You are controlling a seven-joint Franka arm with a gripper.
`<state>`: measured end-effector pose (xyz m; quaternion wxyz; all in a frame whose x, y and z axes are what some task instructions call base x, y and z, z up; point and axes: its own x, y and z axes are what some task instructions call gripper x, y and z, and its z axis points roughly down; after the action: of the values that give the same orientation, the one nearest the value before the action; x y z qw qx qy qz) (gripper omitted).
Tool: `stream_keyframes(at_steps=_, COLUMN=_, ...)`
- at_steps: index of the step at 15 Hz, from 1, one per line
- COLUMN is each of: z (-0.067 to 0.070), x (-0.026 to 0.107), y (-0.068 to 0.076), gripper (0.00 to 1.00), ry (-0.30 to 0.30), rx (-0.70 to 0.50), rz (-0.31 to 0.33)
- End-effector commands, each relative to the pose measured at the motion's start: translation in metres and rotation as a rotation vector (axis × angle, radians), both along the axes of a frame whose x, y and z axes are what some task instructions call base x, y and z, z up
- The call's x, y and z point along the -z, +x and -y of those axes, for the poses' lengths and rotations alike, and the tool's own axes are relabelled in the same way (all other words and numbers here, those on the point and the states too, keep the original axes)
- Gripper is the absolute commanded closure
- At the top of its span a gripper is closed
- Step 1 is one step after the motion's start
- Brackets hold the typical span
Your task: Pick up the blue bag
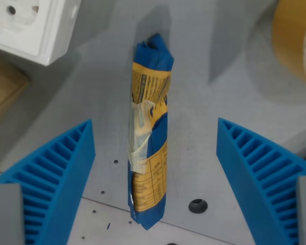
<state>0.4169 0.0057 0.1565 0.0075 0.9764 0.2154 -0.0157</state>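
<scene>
The blue bag [149, 132] is a rolled blue and yellow packet with clear tape round its middle. It lies lengthwise on the grey table [204, 92], running from the top centre to the bottom centre of the wrist view. My gripper [155, 153] is open, with its two ribbed blue fingers [56, 178] standing on either side of the bag. Neither finger touches the bag; there is a clear gap on both sides.
A white socket block [30, 25] sits at the wrist view's top left, above a brown cardboard piece [2, 92]. A roll of yellowish tape [298, 35] is at the top right. A black screw hole [197, 205] lies beside the bag's near end.
</scene>
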Motion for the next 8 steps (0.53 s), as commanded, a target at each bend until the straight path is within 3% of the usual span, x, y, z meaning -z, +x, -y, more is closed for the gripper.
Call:
stream_keyframes(at_steps=1, z=0.0016, x=-0.0043, y=-0.0157, gripper=0.00, ry=-0.028, rx=-0.073, rz=0.131)
stream_keyframes(at_steps=8, z=0.0002, x=-0.0069, y=-0.0199, gripper=0.00, ry=-0.030, rx=-0.062, rz=0.134)
